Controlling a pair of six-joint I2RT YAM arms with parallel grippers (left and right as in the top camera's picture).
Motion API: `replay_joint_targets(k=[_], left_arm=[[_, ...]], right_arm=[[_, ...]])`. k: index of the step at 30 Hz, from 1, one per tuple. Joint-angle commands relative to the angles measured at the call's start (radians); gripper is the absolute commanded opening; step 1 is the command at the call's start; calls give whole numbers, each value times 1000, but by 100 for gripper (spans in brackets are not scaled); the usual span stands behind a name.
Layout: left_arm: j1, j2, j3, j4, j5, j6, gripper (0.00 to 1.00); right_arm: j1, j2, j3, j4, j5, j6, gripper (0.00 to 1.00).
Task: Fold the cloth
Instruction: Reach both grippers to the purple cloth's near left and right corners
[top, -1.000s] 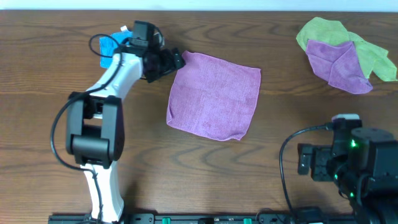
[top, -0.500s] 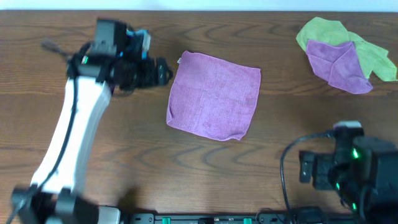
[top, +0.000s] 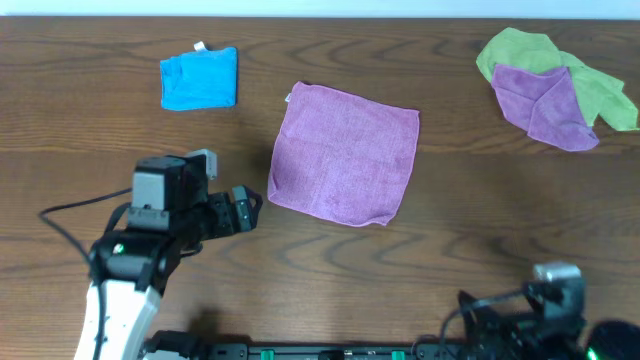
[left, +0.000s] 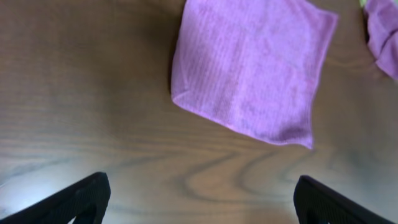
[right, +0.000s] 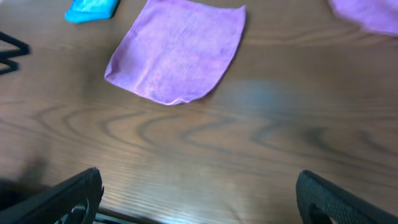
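Overhead, the left pincer (top: 243, 208) is just left of the cloth's (top: 345, 153) near corner, not touching it, and its fingers (left: 87, 199) are wide apart with nothing in them. The right pincer (right: 199, 176) is spread wide too, empty, near the table's (top: 60, 130) front edge and well away from the cloth. The purple cloth lies flat in the middle; a blue cloth (top: 199, 78) with a white tag (top: 200, 46) too small to read lies far left, and a green and purple pile (top: 555, 85) far right.

A folded blue cloth (top: 199, 78) lies far left on the wooden desk (top: 330, 270). Far right, a crumpled purple cloth (top: 545, 103) overlaps a green cloth (top: 520, 48).
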Motion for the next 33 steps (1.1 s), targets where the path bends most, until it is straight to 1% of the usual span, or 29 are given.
replay_joint_targets(k=[1, 5, 9, 12, 18, 20, 25, 29, 33], left_arm=[[-2, 73, -29, 72, 19, -56, 95], [-2, 227, -29, 188, 79, -56, 96], [-2, 361, -23, 304, 142, -60, 96], [-2, 438, -17, 350, 147, -79, 96], [-2, 565, 21, 392, 173, -82, 95], [-2, 585, 36, 393, 176, -74, 95], [-2, 613, 68, 401, 176, -66, 96], [-2, 639, 87, 409, 184, -66, 96], [-3, 666, 106, 408, 192, -67, 96]], right_arm=[[-8, 14, -117, 83, -87, 74, 99], [-8, 71, -263, 234, -188, 115, 99], [-8, 208, -371, 397, -264, 173, 96], [-8, 335, -399, 500, -305, 195, 95], [-6, 654, -402, 649, -419, 203, 86], [-6, 743, -402, 684, -449, 206, 84], [-6, 875, -402, 705, -473, 207, 83], [-6, 888, -402, 705, -473, 231, 84], [-6, 888, -402, 705, -464, 239, 80]])
